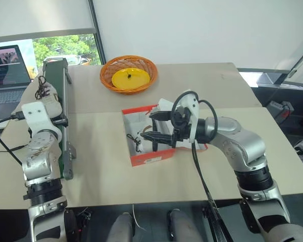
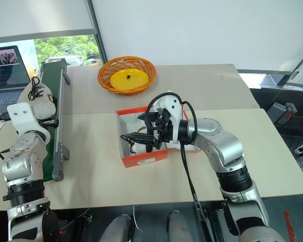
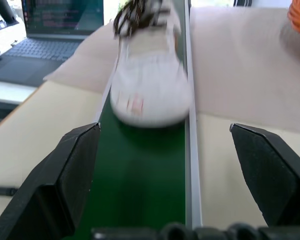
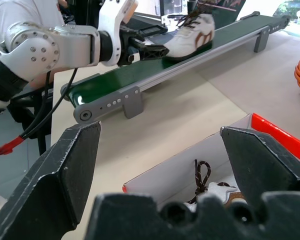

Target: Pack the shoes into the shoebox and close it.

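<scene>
One shoe [image 2: 135, 142] already lies inside the shoebox [image 2: 141, 160], its dark laces showing against the white floor of the box, while the other shoe [image 1: 46, 95] sits on the green conveyor belt [image 1: 60, 108] at about ten o'clock from the box, well apart from it. The left gripper [image 3: 177, 165] hovers over the belt just short of that shoe's toe, its fingers spread wide and grasping nothing. The right gripper [image 1: 152, 130] hangs over the open box, fingers likewise spread and empty, pointing toward nine o'clock.

The likeliest trouble, as I judge it, lies with the shoe on the belt. It looks blurred in the left wrist view, so it may be travelling; if so, a grasp timed late could catch only the toe or nudge the shoe against the belt's side rail. The loose laces at its far end could also snag a finger or trail over the rail on lifting.

At the box, the right gripper sits low across the opening, so it could block the second shoe coming in, or its cable could catch the open lid [image 1: 164, 107] at three o'clock. A shoe laid crooked over the first would keep the lid from shutting flat.
</scene>
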Controlling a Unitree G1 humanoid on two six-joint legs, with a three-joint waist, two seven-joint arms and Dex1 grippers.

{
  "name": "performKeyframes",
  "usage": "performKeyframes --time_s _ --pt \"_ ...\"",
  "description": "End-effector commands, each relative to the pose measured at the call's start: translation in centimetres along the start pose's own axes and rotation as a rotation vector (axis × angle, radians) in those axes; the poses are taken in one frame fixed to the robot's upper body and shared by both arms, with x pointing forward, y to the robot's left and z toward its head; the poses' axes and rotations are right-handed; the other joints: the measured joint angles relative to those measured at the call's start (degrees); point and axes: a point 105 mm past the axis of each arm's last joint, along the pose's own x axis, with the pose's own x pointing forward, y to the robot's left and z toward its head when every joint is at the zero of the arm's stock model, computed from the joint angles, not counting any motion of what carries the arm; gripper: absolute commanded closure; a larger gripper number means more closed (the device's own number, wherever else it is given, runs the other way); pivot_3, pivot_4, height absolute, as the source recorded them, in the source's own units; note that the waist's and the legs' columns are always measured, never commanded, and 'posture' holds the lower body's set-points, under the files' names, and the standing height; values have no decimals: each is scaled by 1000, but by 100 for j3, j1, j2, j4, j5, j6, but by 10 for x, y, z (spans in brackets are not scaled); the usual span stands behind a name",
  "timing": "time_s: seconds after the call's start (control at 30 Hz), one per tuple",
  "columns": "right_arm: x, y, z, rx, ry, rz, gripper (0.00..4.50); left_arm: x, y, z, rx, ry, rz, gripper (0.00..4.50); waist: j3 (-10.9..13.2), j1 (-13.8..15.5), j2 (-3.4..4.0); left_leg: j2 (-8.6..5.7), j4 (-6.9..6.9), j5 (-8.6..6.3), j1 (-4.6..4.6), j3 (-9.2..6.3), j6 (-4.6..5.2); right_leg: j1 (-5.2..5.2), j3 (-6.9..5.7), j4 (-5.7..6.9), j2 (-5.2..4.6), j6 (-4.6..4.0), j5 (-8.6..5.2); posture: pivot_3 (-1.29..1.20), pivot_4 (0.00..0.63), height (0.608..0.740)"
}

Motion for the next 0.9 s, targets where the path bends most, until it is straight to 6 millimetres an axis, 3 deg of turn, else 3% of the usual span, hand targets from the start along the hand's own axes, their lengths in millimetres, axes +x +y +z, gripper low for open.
performKeyframes --time_s 0.03,0.23,0.3,0.4,0.63,0.77,0.9 --pt "-2 6 9 -36 -33 6 0 4 0 18 16 -68 -7 41 0 11 0 0 0 0 0 0 0 0 0 0 0 0 0 0 150 740" --pt "-6 5 5 -39 -20 -25 0 9 4 13 -41 -36 17 41 0 20 0 0 1 0 -1 -1 0 1 -1 0 -1 0 0 0 150 740" --pt "-7 4 6 -40 -21 -34 0 10 -1 -2 -101 43 -7 41 0 14 0 0 1 0 -1 -1 0 1 -1 0 -2 0 0 0 150 740" --pt "-8 0 6 -46 -16 -53 0 10 -3 -17 -231 119 7 756 -1 20 -1 -1 1 0 0 -1 0 1 -1 1 -2 0 0 0 150 740" --pt "-13 -7 6 -64 8 -95 0 6 2 -24 -350 171 75 3164 -1 43 -1 -1 2 2 32 0 -3 28 -1 8 -2 1 -1 0 150 740" --pt "-14 -8 6 -65 10 -98 0 5 -3 -7 -352 105 58 4384 -1 36 -1 1 1 4 37 1 -5 29 0 11 2 0 0 0 150 740" --pt "-13 -10 7 -63 11 -106 0 -5 -24 43 -271 -118 -38 4479 1 63 -7 1 2 5 28 0 -7 23 -1 10 2 -1 1 0 150 740"
